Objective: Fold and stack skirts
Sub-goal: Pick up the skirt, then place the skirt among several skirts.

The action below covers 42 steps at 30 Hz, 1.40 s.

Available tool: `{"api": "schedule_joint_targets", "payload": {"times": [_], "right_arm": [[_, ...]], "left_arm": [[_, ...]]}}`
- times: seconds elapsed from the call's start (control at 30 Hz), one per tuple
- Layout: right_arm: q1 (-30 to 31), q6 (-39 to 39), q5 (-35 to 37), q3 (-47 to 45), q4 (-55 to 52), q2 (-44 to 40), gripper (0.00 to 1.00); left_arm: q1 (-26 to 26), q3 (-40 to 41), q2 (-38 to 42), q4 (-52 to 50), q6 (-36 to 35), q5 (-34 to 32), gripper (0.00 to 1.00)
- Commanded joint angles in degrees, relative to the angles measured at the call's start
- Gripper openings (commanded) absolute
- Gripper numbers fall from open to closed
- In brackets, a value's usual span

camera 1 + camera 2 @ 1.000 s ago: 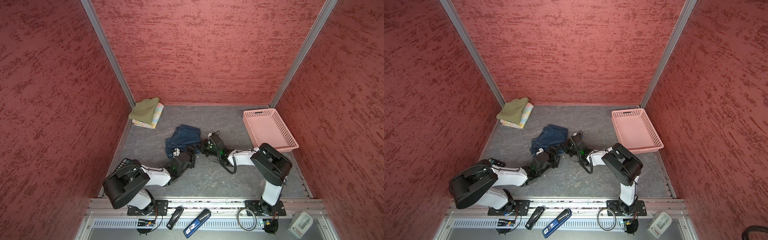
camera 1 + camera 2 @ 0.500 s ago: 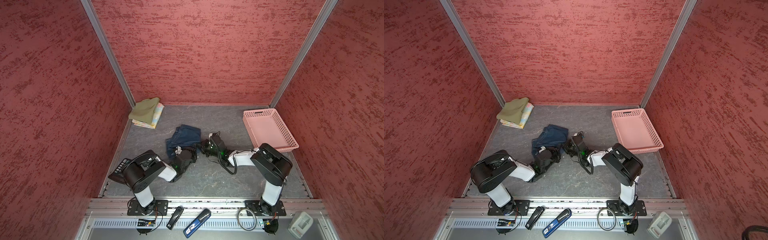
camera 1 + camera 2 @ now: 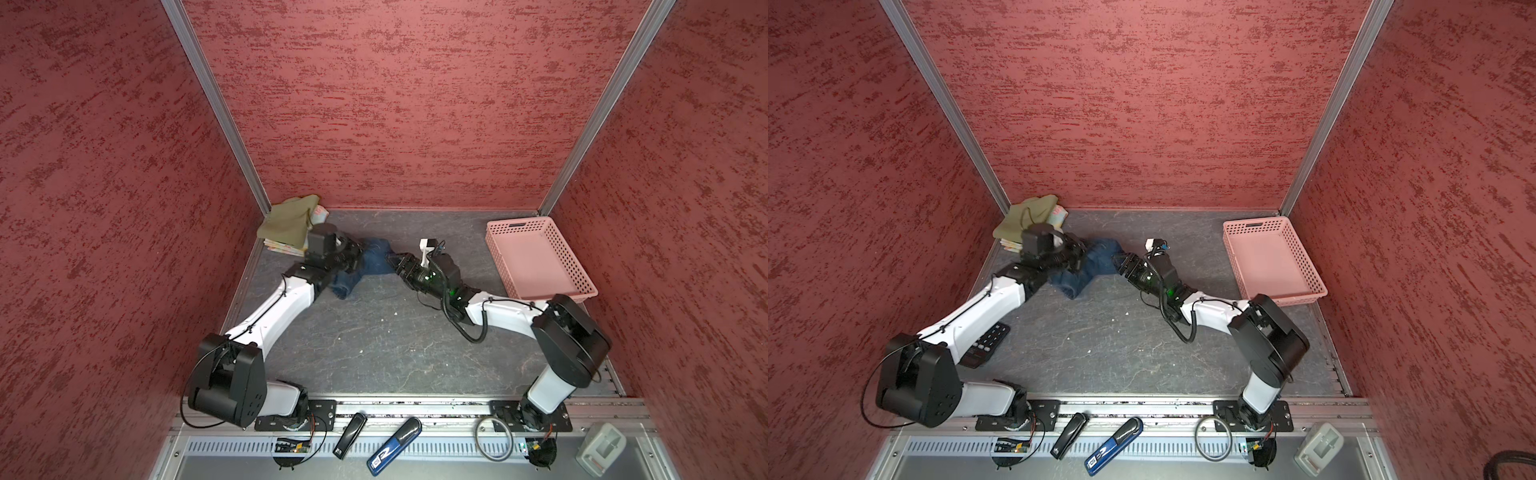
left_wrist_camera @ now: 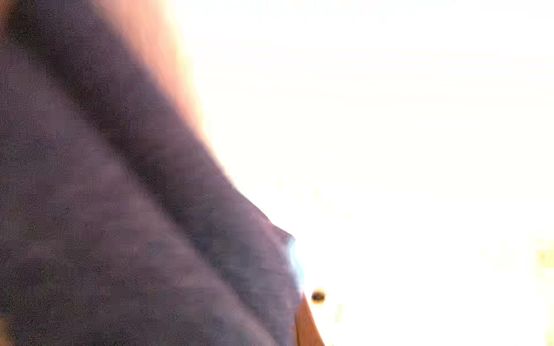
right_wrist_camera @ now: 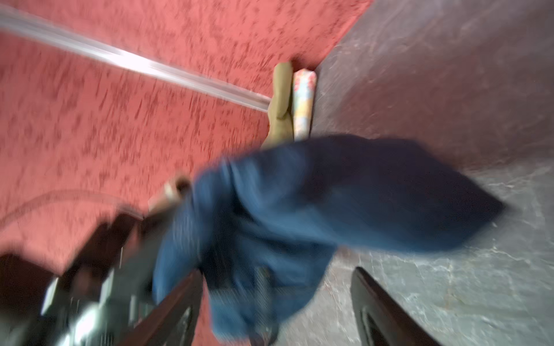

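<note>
Denim skirt (image 3: 372, 266), dark blue and bunched into a rope-like bundle, hangs from the left gripper (image 3: 353, 257). The jaws are clamped on one end of the cloth. Blurred dark fabric fills the left part of the left wrist view, and the rest is washed out white.

The right gripper (image 5: 275, 271) meets the other end of the skirt with its jaws spread wide. In the right wrist view a fold hangs between its fingers (image 5: 377, 302) against one of them, and the other finger is clear of the cloth.

Between the two grippers the skirt is raised over the back left part of the bench (image 3: 374, 340). One loose end droops toward the grey surface. Whether it touches I cannot tell.

Just beside the left gripper, in the back left corner of the bench, the olive skirt (image 3: 289, 220) lies folded on top of the floral skirt (image 3: 286, 248), whose edges show around it.

A pink basket (image 3: 517, 224) sits along the right edge near the back right corner, well apart from the skirts. A dark keypad (image 3: 988, 343) lies near the left edge under the left arm.
</note>
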<state>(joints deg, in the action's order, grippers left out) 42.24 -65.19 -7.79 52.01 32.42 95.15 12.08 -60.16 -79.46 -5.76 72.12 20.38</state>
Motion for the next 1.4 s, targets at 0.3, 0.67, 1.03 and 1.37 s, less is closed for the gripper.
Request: {"api": "schedule_joint_targets", "payload": {"times": [0.3, 0.67, 1.03, 1.37], "right_arm": [[-1.0, 21.5, 6.0, 2.7, -18.7, -6.8, 0.83], [-3.2, 24.1, 5.1, 8.9, -21.5, -0.1, 0.83], [-4.0, 24.5, 1.2, 16.4, -21.4, 8.7, 0.81], [-4.3, 24.4, -2.4, 15.2, -17.8, 8.8, 0.81]], "left_arm": [[-16.5, -28.1, -14.7, -6.0, -17.4, 15.0, 0.00], [-26.5, -53.0, -35.5, -1.5, -18.2, 25.1, 0.00], [-30.5, -75.1, -52.4, -3.1, -19.1, 29.0, 0.00], [-31.4, -37.5, -47.1, 10.2, -21.2, 20.6, 0.00]]}}
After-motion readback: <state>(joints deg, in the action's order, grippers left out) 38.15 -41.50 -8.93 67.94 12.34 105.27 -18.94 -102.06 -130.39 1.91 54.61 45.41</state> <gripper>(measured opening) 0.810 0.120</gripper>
